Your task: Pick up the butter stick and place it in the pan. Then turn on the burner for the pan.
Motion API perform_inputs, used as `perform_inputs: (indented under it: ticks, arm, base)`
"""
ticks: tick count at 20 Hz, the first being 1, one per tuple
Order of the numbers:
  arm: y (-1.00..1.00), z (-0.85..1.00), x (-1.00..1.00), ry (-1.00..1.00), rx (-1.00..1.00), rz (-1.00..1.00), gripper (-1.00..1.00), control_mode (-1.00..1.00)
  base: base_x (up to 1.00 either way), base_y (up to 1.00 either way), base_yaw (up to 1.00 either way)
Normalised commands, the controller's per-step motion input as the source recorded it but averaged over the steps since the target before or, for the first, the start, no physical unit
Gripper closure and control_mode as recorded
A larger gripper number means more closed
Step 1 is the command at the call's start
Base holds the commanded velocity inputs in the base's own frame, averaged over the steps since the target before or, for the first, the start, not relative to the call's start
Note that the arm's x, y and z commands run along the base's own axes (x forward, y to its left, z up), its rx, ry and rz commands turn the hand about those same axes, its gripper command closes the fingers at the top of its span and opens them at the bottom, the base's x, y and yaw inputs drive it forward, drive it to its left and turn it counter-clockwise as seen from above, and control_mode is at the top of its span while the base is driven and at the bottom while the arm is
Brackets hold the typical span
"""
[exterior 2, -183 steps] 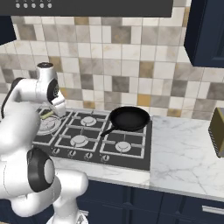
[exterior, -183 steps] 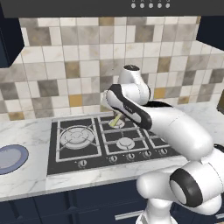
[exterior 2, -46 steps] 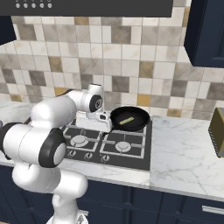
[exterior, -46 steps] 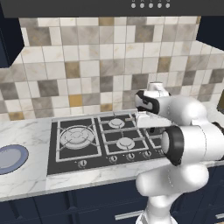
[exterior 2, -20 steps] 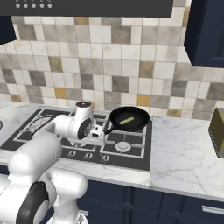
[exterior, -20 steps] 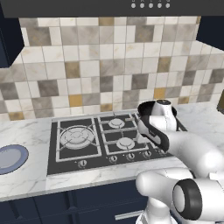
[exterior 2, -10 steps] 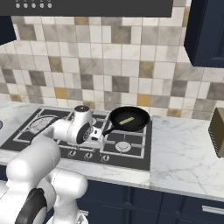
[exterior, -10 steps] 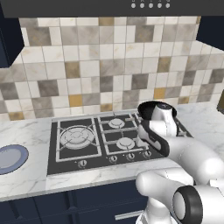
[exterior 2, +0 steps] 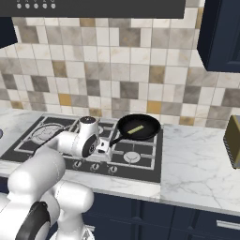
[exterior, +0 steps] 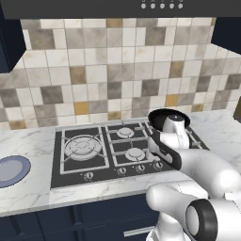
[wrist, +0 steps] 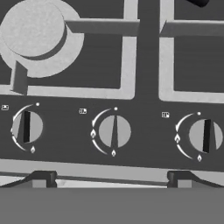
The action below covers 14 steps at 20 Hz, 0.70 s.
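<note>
The black pan (exterior 2: 146, 123) sits on the rear right grate of the stove, its handle pointing to the front left. The pale yellow butter stick (exterior 2: 136, 129) lies inside it. The pan hides the burner under it. My gripper (wrist: 111, 180) is open, its two fingertips (wrist: 41, 179) wide apart with nothing between them. It hangs low over the stove's front row of knobs, centred on the middle knob (wrist: 113, 131), with one knob (wrist: 27, 127) to its left and another (wrist: 205, 135) to its right. In the right base view the gripper (exterior 2: 104, 156) is just left of the pan handle.
A round silver burner (wrist: 33, 28) lies beyond the knobs. A large ring burner (exterior: 84, 147) is on the stove's left. A blue-grey plate (exterior: 12, 169) rests on the marble counter at far left. A brown box (exterior 2: 233, 140) stands at the counter's right edge.
The hand has sunk a little toward the knob row at the stove's front. The jaws stay open. Pan and butter stick have not moved.
</note>
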Motion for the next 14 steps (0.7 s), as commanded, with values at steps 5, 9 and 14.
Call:
perform_inputs:
  ticks: [5, 9, 14]
  arm:
    - [0.00, -0.08, 0.03, 0.00, 0.00, 0.00, -1.00, -1.00]
    - [0.00, -0.09, 0.04, 0.00, 0.00, 0.00, -1.00, -1.00]
    - [0.00, -0.10, 0.05, 0.00, 0.00, 0.00, -1.00, -1.00]
  base:
    - [0.00, 0.00, 0.00]
    - [0.00, 0.00, 0.00]
    - [0.00, 0.00, 0.00]
